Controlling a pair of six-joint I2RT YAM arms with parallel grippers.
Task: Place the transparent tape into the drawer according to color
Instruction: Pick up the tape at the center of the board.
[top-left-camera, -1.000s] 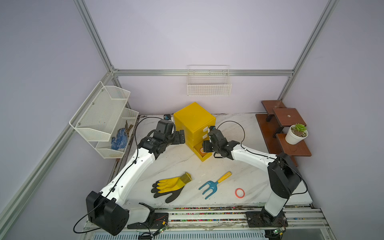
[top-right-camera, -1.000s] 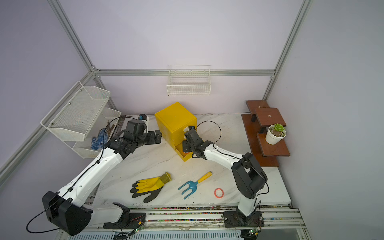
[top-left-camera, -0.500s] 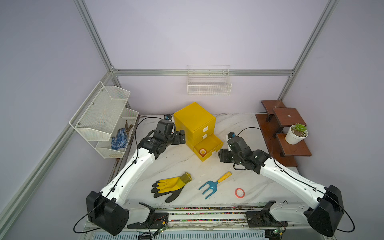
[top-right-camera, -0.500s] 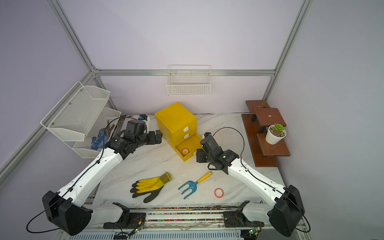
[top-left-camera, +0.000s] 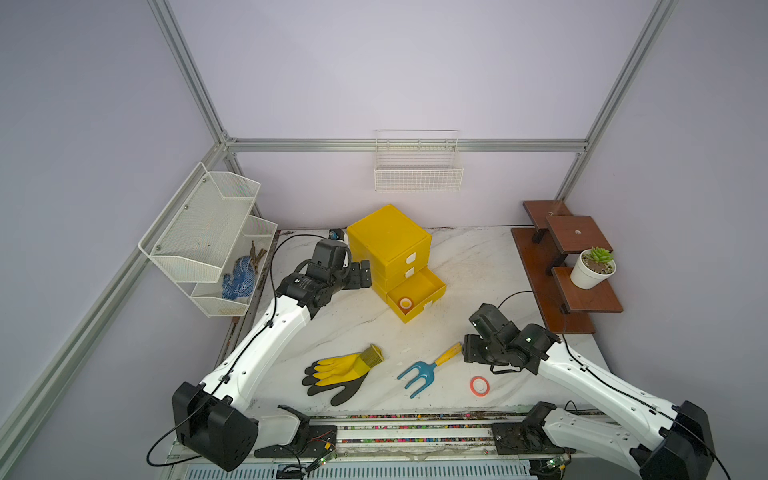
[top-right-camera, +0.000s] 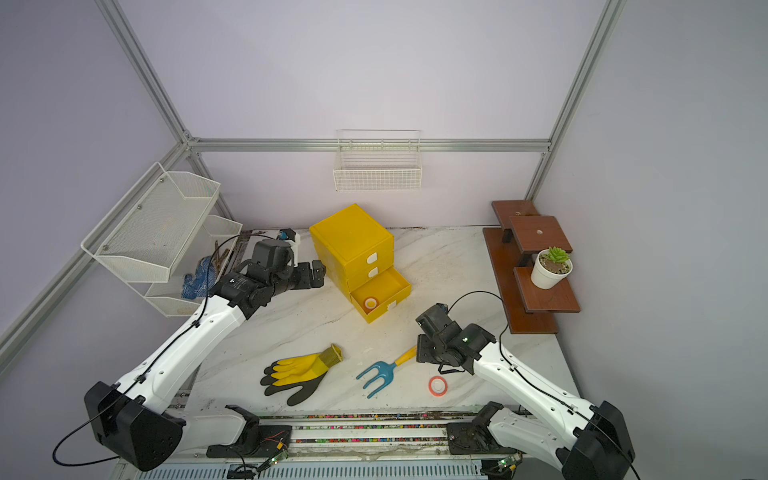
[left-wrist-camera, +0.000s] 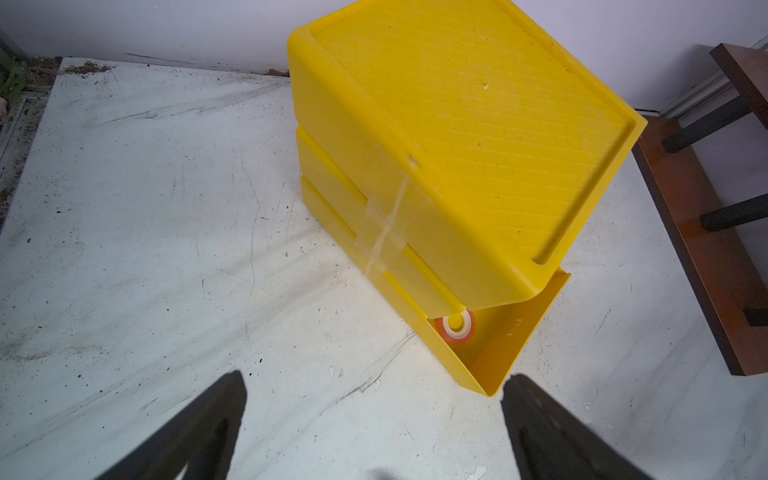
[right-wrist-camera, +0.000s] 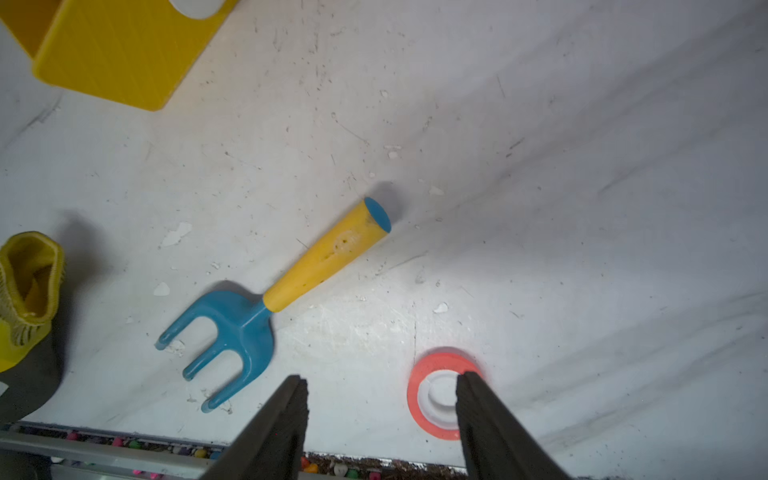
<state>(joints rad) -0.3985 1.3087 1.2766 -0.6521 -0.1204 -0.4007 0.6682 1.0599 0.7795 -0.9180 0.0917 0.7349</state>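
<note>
Bright, soft, even overhead light, short faint shadows beside rake (right-wrist-camera: 286, 286) and glove (right-wrist-camera: 25, 291), drawer (right-wrist-camera: 112, 54) slightly blurred in right wrist view, straight lines staying straight at top-view edges

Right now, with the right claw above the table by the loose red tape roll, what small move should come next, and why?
Probably nudge the right claw across until the red tape roll sits centred in its gap, before lowering. Its jaws stand open and empty, but one finger overlaps the roll's core. The bottom drawer is open and holds a matching red roll.
</note>
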